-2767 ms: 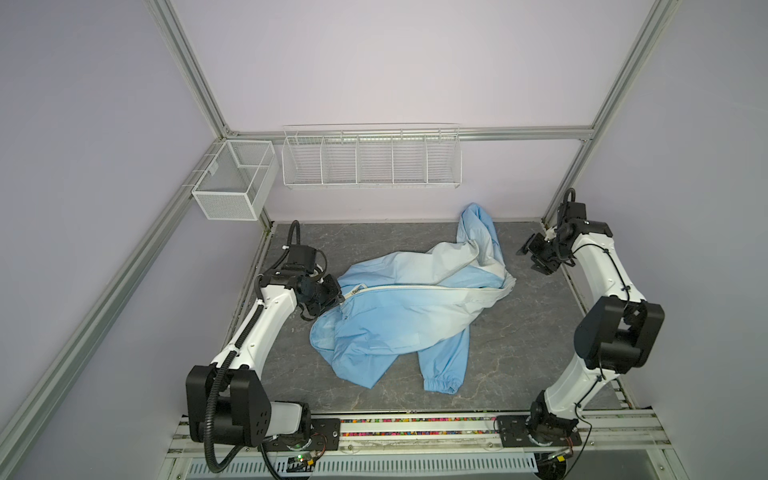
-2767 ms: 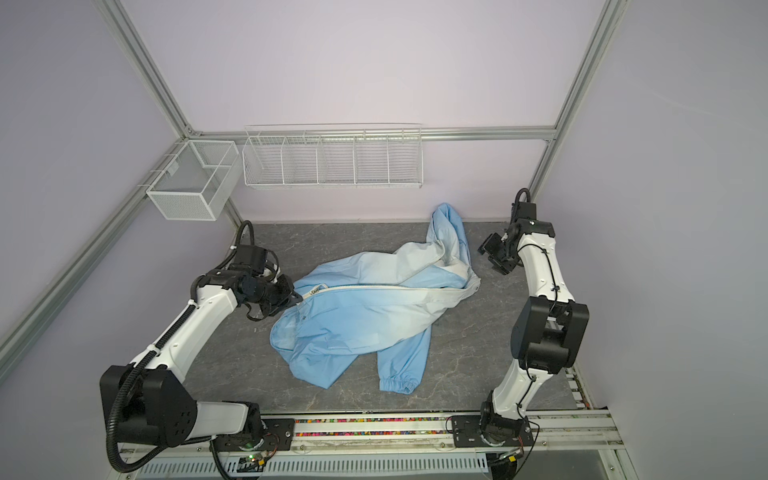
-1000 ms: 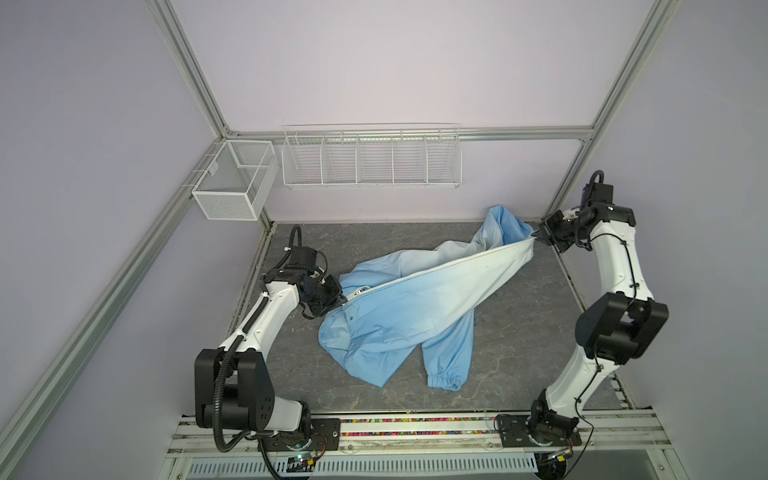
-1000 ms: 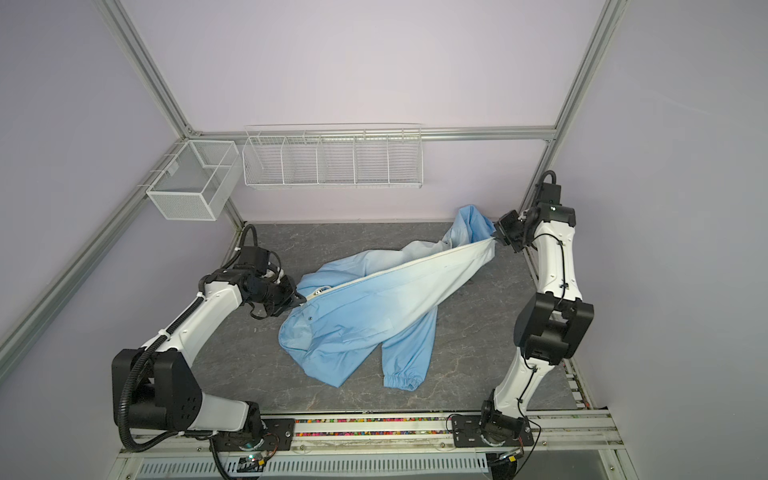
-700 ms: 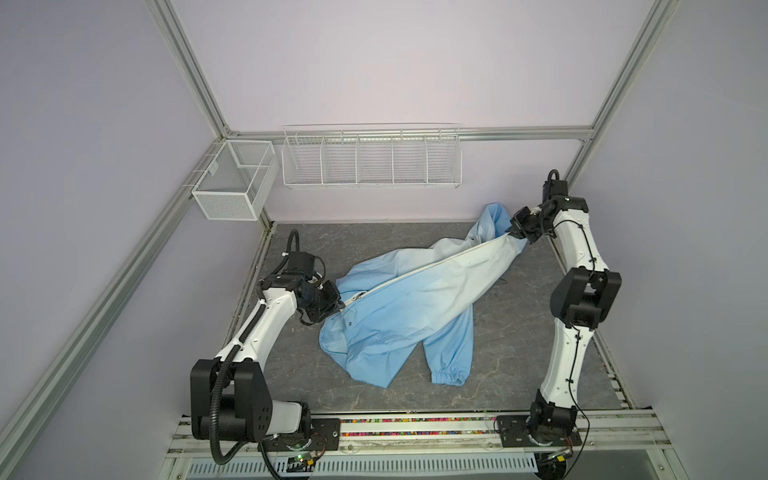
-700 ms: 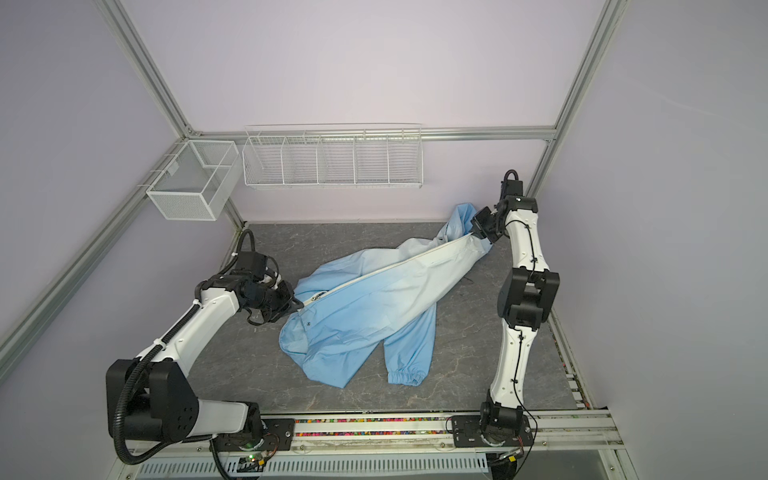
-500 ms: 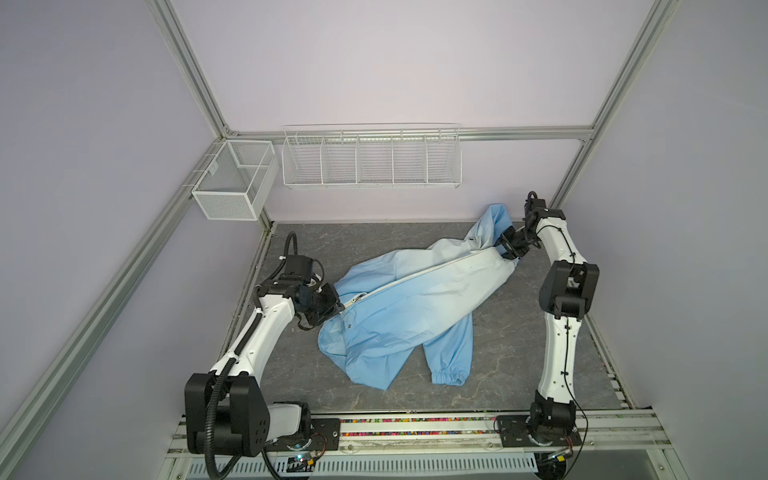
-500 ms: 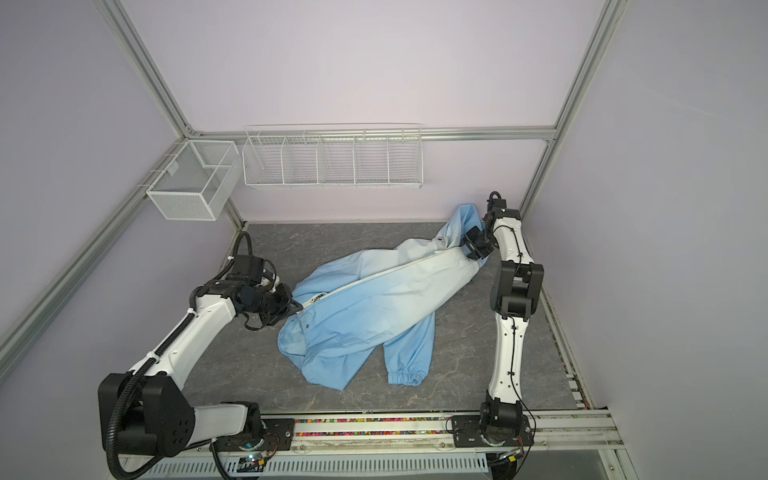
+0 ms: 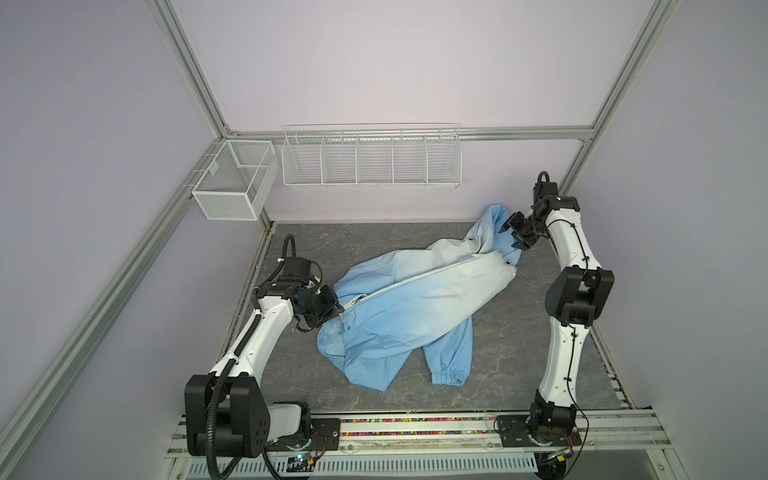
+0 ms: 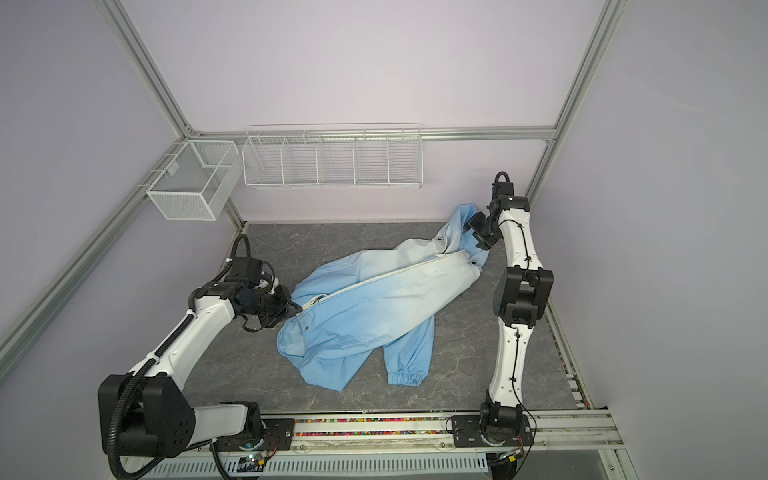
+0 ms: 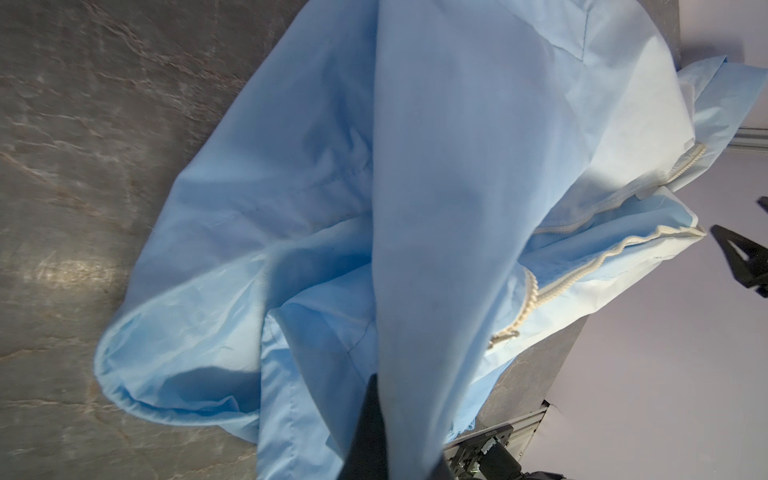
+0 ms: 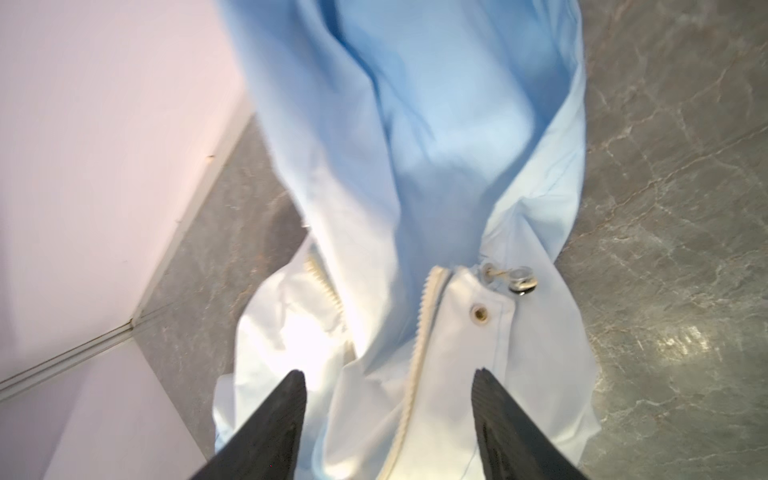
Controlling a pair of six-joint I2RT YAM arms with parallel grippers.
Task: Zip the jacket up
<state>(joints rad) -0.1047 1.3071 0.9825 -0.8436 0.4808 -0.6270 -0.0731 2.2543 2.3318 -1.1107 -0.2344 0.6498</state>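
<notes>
- We see the jacket [image 9: 415,307] crumpled at the middle of the grey counter [image 9: 519,332], stretched from 8 o'clock to 2 o'clock in both top views.
- Its cream zipper [image 9: 419,277] follows that line.
- 1 sleeve ends in a gathered cuff [image 9: 446,378] at the jacket's 5 o'clock.
- The left claw [image 9: 332,311] is at the jacket's 8 o'clock end, clamped tight on the blue cloth. In the left wrist view the fabric drapes straight from its dark finger [image 11: 370,436].
- The right claw [image 9: 513,235] is at the 2 o'clock end with its jaws spread apart.
- In the right wrist view its 2 fingers [image 12: 270,424] straddle the pale end of the jacket. There the 2 rows of zipper teeth lie apart beside a snap stud [image 12: 480,311]. We cannot tell whether the fingers touch the cloth.
</notes>
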